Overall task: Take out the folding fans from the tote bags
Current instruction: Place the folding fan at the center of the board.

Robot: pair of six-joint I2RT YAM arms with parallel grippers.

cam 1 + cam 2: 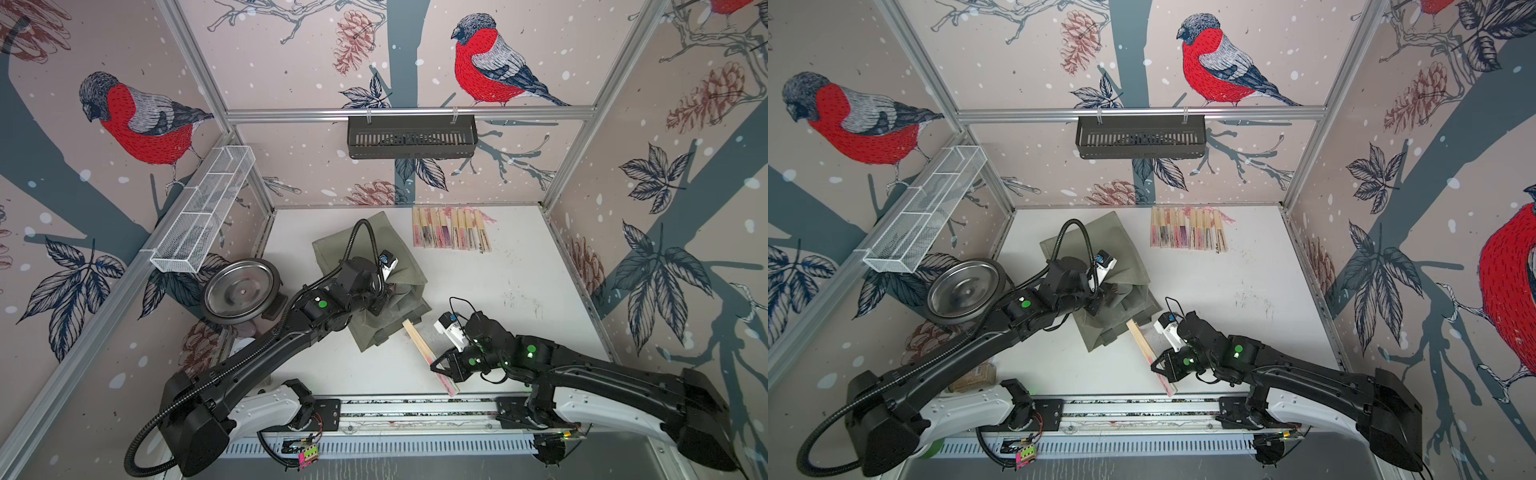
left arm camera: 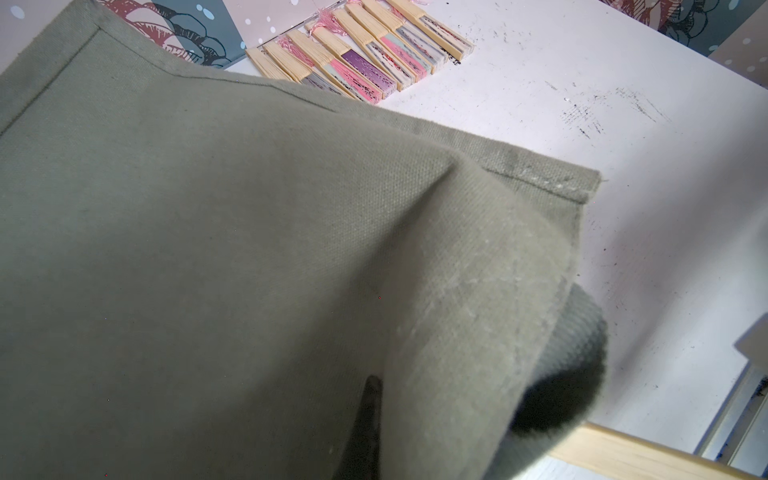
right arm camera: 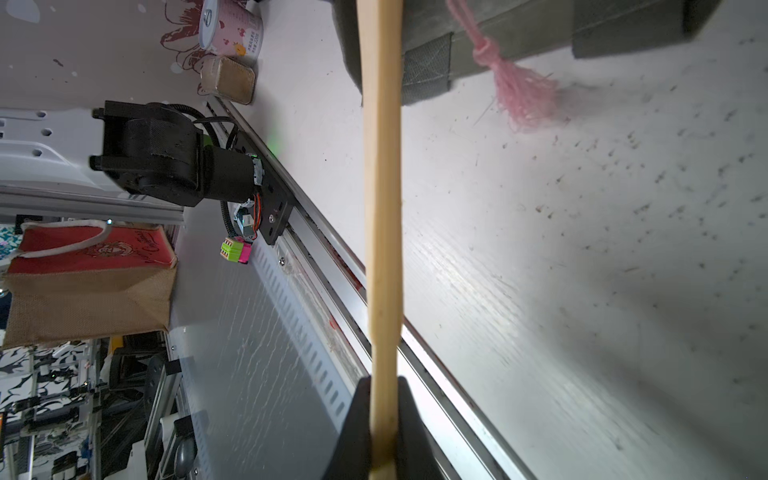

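bright, even light; warped edges

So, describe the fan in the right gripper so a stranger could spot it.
Find the olive-green fabric tote bag on the white table. Beside its near corner, the right gripper clamps one closed pale bamboo fan. It alone is outside the back row of fans.

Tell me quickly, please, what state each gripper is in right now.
Left gripper: closed, apparently gripping the tote bag by its fabric.
Right gripper: closed on a folding fan.
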